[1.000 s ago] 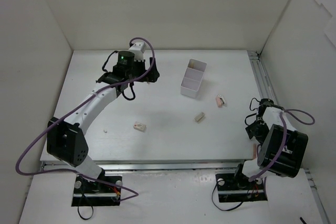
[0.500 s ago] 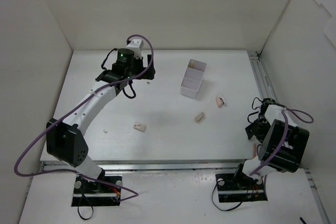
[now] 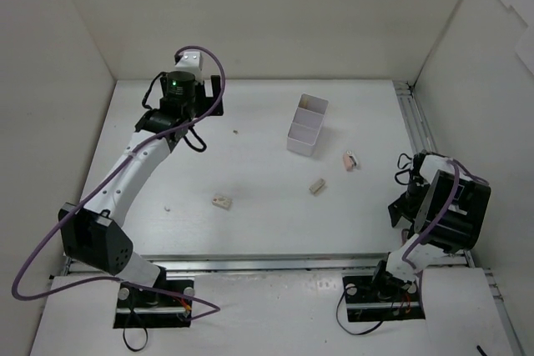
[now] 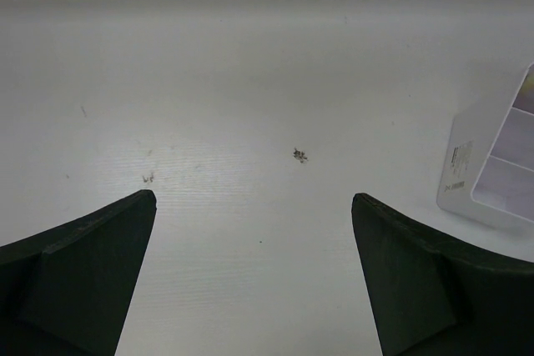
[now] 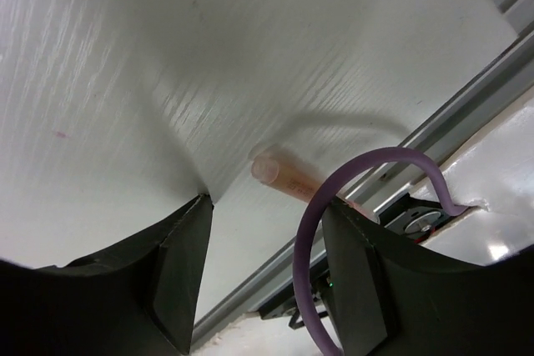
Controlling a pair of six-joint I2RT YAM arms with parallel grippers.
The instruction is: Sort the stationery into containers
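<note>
Pinkish tube at the near edge of the table now lies between the right gripper's narrowing but parted fingers; pickup looks imminent. Farther off, the left gripper, wide apart and empty, has swung away from the divided white box.

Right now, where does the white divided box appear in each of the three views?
Top external: the white divided box stands right of centre, toward the far side.
Left wrist: it is at the right edge, partly cut off.
Right wrist: not in it.
Shared landmark: the dark speck, left of the box in both.
</note>
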